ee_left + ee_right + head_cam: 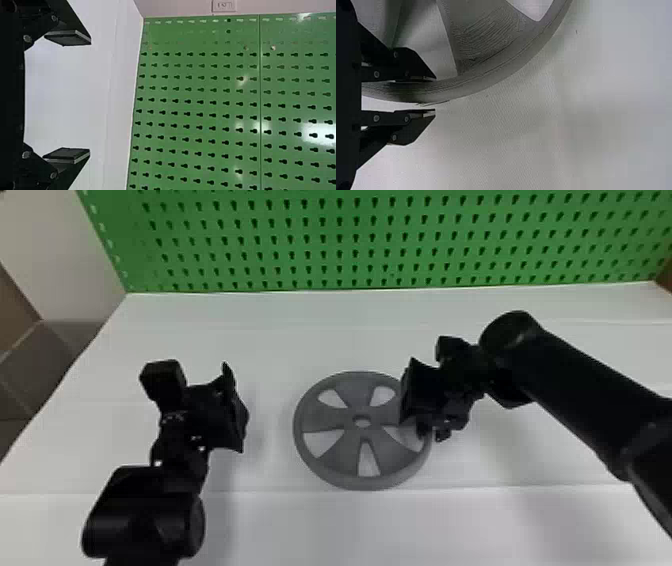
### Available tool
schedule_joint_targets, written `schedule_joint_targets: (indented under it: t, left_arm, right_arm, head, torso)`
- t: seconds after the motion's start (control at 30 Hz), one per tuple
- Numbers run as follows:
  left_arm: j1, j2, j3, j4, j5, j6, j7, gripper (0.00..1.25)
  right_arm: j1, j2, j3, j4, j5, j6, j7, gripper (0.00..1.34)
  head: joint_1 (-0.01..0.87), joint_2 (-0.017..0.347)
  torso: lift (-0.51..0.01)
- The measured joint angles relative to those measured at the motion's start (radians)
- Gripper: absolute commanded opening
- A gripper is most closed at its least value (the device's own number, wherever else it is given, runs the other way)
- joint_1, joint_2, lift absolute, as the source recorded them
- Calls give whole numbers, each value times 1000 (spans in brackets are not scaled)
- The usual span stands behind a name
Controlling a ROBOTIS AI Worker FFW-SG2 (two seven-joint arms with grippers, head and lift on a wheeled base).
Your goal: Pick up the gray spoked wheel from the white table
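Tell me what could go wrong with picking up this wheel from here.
Slipping: one of the right gripper's jaws stands off the outside of the rim with a gap, so lifting before they close could leave the wheel behind.

Tilting: that gripper is at the wheel's right side only, so the far side may sag.

No support: the left gripper is open and apart from the wheel, so it likely couldn't steady a swing.
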Motion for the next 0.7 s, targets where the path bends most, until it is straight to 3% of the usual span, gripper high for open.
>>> schedule_joint_targets:
  t: [0.7]
  left_arm:
    - [-2,5,-8,3,7,2,0,970]
  right_arm:
    - [-3,3,-13,1,7,30,-2,146]
  head:
    - [834,83]
  torso:
    - [-64]
